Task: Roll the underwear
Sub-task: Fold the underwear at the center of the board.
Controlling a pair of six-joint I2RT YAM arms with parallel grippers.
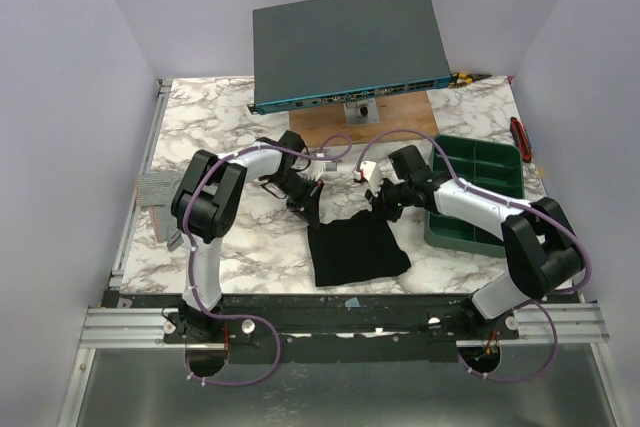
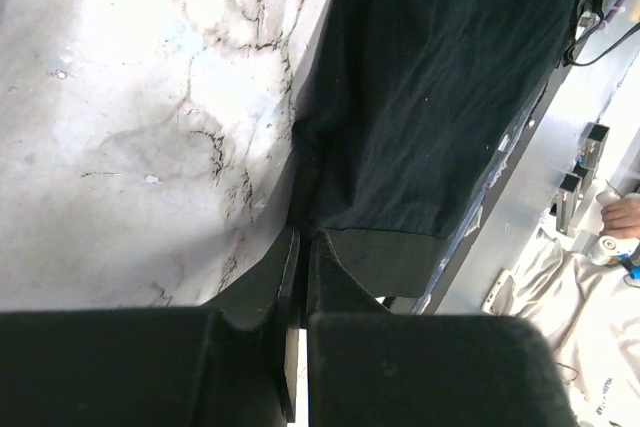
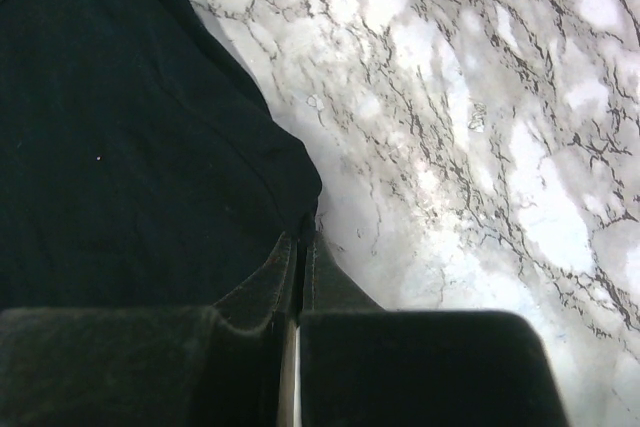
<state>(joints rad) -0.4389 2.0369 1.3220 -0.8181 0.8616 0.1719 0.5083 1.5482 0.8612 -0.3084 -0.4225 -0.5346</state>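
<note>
L gripper (image 1: 305,197) had its jaws together, clamped on the far-L corner of the black underwear (image 1: 355,247). In the L wrist view the cloth edge ran straight into the closed tips and rose slightly toward them. The rest of the garment spread ahead & to the right of the jaws, w/ bare marble table (image 1: 250,237) to their left.

R gripper (image 1: 383,202) also had its jaws pressed together, pinching the far-R corner. In the R wrist view the cloth lay ahead & left of the tips, w/ marble ahead & right.

From above, the underwear lay mostly flat btwn the two sets of jaws, its bulk stretching from them toward the arm bases, near edge close to the table's front rim.

Green tray (image 1: 480,139) sat just outboard of the R jaws, apart from the cloth. A wooden board (image 1: 330,127) & a dark grey panel (image 1: 350,42) lay beyond both jaw pairs.
</note>
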